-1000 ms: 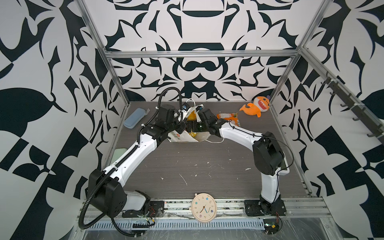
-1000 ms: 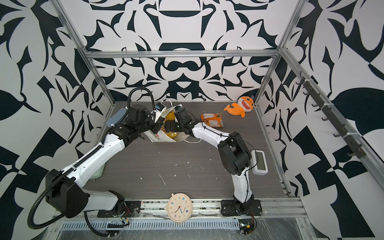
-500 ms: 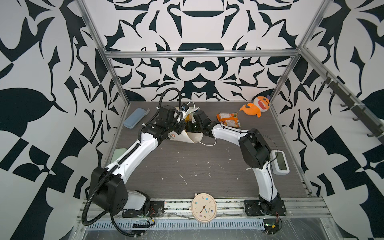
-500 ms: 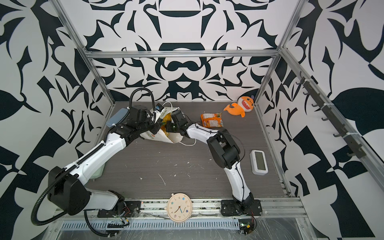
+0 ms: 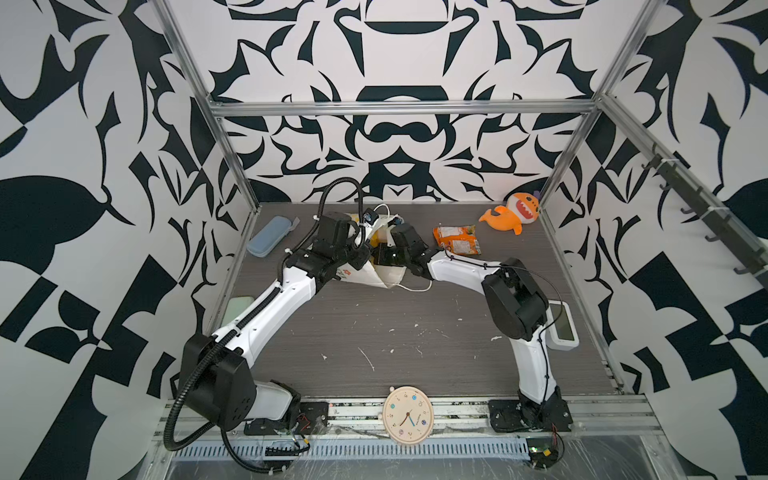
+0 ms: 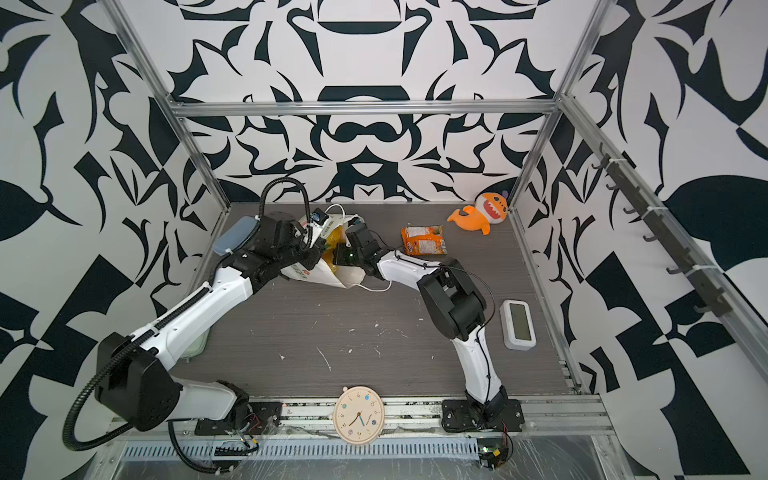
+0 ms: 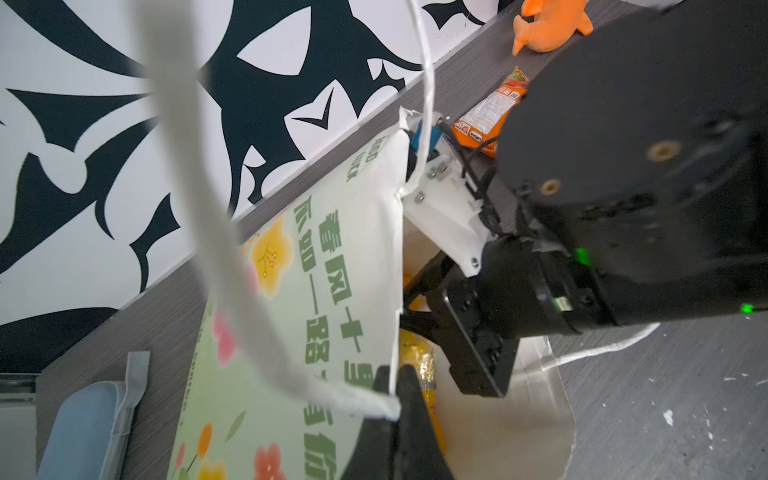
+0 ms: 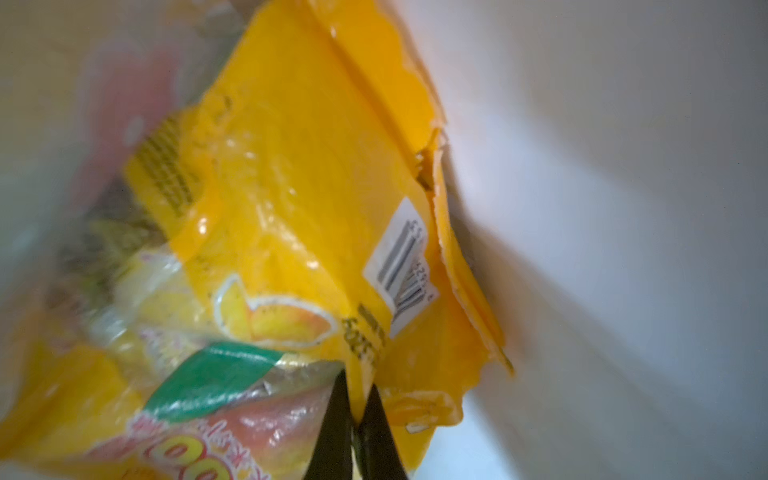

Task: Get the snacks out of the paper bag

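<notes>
Inside, right tool (image 8: 354, 409) pinches the yellow packet (image 8: 299, 166); left tool (image 7: 392, 386) clamps the paper bag (image 7: 282, 353) rim.

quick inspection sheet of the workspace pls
surface: grey table, white flecks scattered
job's things: paper bag with its mouth open; yellow packet inside; orange packet out on the table
clutter: plush shark, blue case, clock, white display unit
grippers: left gripper shut on the bag's edge; right gripper shut on the yellow packet
cables: black hose loops up beside the bag; cord handle trails on the table
surroundings: patterned walls, metal frame
</notes>
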